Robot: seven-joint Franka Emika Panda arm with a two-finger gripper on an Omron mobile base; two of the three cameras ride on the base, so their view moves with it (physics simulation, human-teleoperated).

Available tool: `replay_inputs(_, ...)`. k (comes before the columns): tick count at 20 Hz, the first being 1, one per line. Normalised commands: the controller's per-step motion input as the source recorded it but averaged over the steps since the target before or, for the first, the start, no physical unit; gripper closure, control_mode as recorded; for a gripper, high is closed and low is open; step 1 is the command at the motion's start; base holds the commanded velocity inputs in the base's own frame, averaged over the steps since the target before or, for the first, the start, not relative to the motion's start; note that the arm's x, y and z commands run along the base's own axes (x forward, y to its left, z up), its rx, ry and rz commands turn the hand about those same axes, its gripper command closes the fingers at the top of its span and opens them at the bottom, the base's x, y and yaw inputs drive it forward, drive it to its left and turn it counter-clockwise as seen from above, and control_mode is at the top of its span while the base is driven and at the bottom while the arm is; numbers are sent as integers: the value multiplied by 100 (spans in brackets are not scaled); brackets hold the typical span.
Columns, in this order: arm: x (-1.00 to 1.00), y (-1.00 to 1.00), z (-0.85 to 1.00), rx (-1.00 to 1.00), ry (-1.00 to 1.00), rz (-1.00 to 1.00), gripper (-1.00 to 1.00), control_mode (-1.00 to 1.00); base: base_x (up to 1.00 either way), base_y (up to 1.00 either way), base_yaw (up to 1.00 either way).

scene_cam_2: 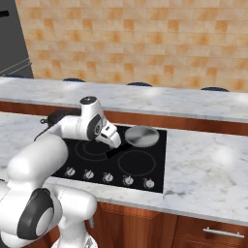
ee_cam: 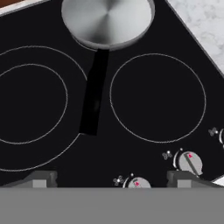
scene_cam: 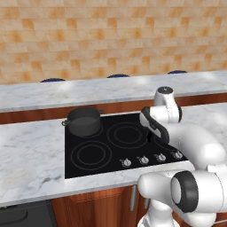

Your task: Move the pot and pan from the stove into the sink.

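The pan is shallow and silver and sits on the back right burner of the stove. Its long black handle runs toward the front of the cooktop. My gripper hangs open above the stove, over the near end of that handle, with nothing between its fingertips. From the right base the pan lies just beyond my gripper. The dark grey pot stands on the back left burner of the stove. The sink is out of view.
A row of small silver knobs lines the stove's front edge. Marble counter spreads to both sides, with a raised marble ledge and a tiled wall behind. A dark appliance stands at the far left.
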Motion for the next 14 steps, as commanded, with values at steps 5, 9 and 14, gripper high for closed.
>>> replay_inputs(5, 26, 0, -38, 0, 0, -2, -100, -100, 0, 0, 0)
replay_inputs(9, 30, 0, -37, 0, -1, -2, -100, -100, 0, 0, 0)
replay_inputs(14, 30, 0, -35, 0, -1, -3, -100, -100, 0, 0, 0)
